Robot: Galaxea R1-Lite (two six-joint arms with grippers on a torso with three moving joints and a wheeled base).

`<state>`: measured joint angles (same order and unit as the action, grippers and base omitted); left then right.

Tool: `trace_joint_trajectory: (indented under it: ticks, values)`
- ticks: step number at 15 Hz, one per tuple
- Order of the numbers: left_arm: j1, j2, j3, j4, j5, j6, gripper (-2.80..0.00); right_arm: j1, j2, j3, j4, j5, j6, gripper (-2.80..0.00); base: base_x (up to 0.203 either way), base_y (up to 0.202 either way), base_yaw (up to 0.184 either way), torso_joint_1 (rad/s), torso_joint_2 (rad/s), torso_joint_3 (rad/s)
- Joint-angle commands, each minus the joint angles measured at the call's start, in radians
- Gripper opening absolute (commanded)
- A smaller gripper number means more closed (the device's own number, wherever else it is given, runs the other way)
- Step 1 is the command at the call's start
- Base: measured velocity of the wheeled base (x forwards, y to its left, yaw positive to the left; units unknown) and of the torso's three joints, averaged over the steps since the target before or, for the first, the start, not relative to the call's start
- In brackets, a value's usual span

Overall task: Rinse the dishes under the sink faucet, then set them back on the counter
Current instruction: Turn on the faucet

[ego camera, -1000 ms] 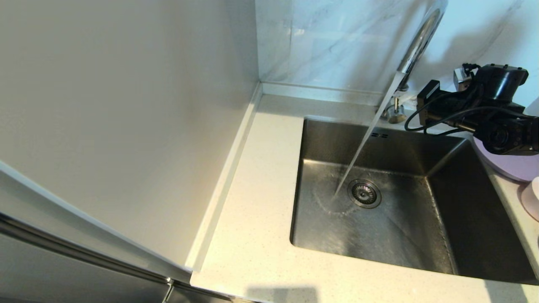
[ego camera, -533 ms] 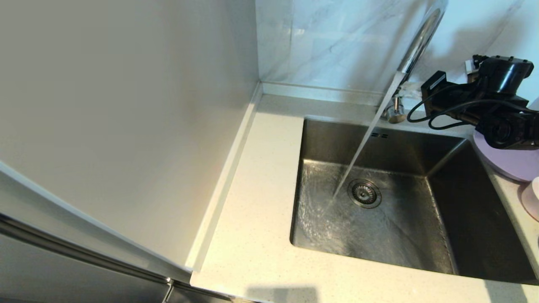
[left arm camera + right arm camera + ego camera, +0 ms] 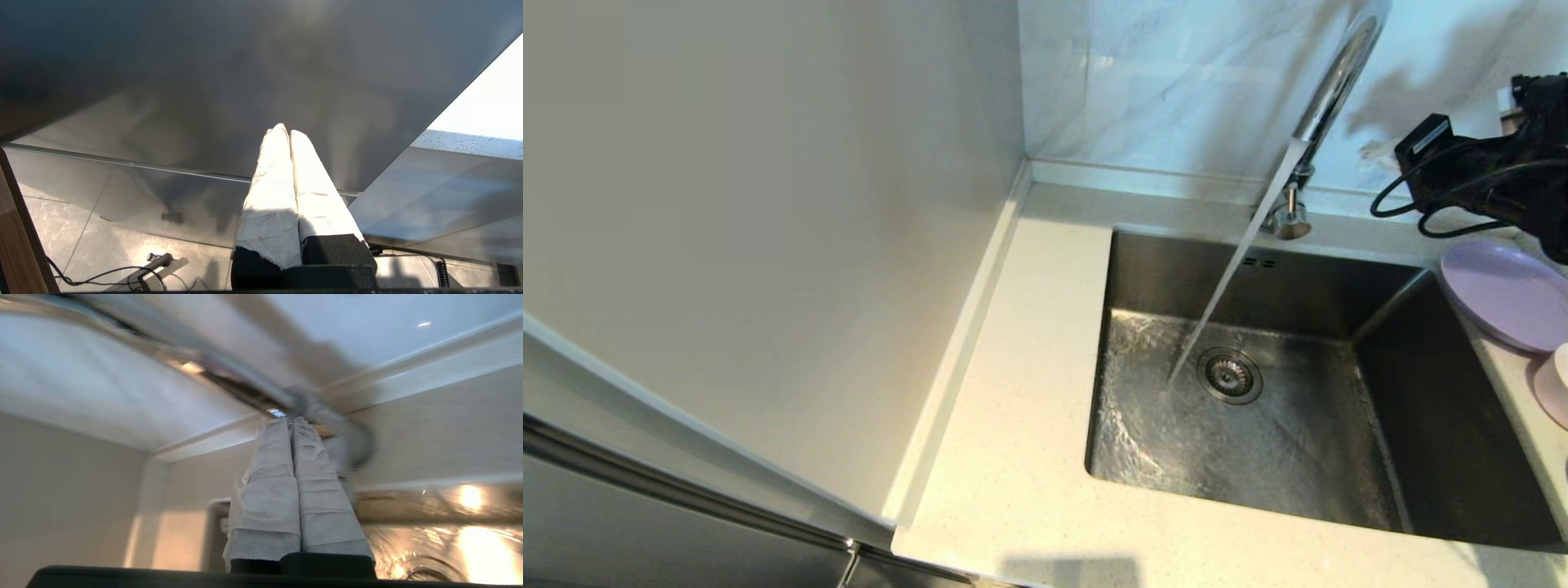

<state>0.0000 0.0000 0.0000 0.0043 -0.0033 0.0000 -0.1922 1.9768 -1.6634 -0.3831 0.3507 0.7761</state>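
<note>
Water (image 3: 1225,286) runs from the chrome gooseneck faucet (image 3: 1331,82) into the steel sink (image 3: 1176,269), landing just left of the round drain strainer (image 3: 1230,375). The lavender plate (image 3: 1503,294) lies on the counter (image 3: 1029,343) right of the sink, and the pale pink cup (image 3: 1553,392) shows at the right edge. The white bowl is out of view. My right gripper (image 3: 1376,151) hangs in the air right of the faucet and behind the plate; in the right wrist view it (image 3: 291,420) is shut and empty, near the blurred faucet base (image 3: 347,441). My left gripper (image 3: 284,130) is shut and empty, parked low.
A tall pale wall panel (image 3: 768,204) bounds the counter on the left, and a marble backsplash (image 3: 1160,82) stands behind the raised rim. The left wrist view faces a steel cabinet front (image 3: 204,81) below the counter edge.
My right arm has drawn back from the faucet base, up and to the right, uncovering the plate. The water has spread across the sink floor.
</note>
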Motion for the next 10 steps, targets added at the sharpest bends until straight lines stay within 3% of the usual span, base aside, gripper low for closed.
trace_joint_trajectory:
  ticks: [1, 7, 10]
  values:
    - [0.000, 0.000, 0.000, 0.000, -0.001, 0.000, -2.80, -0.045, -0.103, 0.017, 0.089, -0.010, -0.018, -2.80, 0.000, 0.000, 0.000, 0.000, 0.00, 0.000]
    - [0.000, 0.000, 0.000, 0.000, 0.000, 0.000, -2.80, -0.122, -0.354, 0.087, 0.446, -0.016, -0.070, -2.80, 0.000, 0.000, 0.000, 0.000, 0.00, 0.000]
    - [0.000, 0.000, 0.000, 0.000, 0.000, 0.000, -2.80, -0.125, -0.438, 0.094, 0.599, -0.087, -0.186, -2.80, 0.000, 0.000, 0.000, 0.000, 0.00, 0.000]
